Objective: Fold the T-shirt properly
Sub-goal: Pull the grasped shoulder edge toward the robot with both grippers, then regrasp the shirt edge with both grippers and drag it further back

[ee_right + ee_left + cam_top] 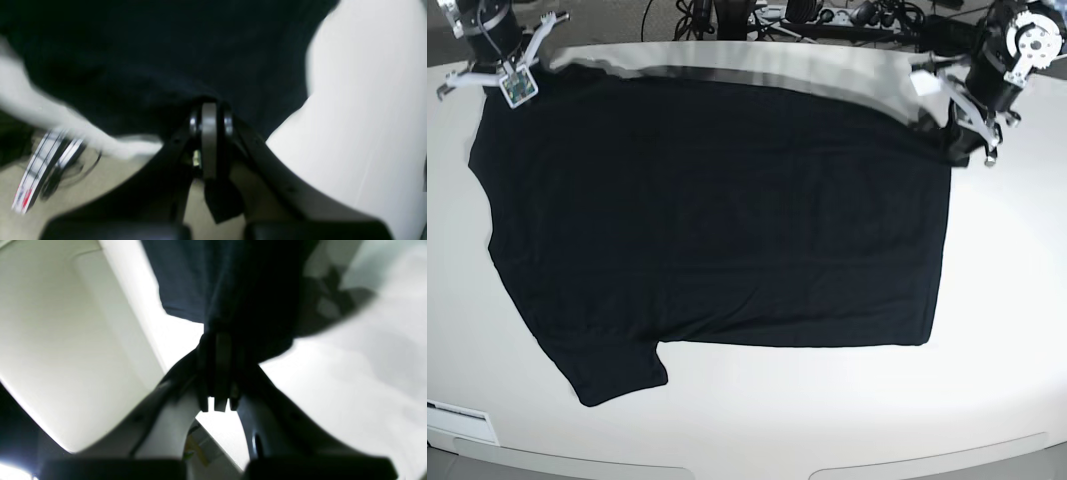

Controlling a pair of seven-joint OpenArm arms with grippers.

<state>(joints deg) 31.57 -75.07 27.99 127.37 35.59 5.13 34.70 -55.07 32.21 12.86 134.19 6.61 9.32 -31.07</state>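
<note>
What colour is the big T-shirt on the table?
Plain black. The T-shirt shows best in the base view.

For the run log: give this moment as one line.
T-shirt: far edge held up off table, plain side up | left gripper: shut on T-shirt | right gripper: shut on T-shirt

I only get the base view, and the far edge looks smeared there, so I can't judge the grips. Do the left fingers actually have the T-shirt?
Observer: Yes. In the left wrist view the left gripper is shut on a bunched fold of the T-shirt.
Operator: And the right one?
Observer: The right gripper is shut too, with black cloth gathered at its tips.
Operator: Is the left corner off the surface?
Observer: It looks so. The cloth throws a separate shadow on the white table.
</note>
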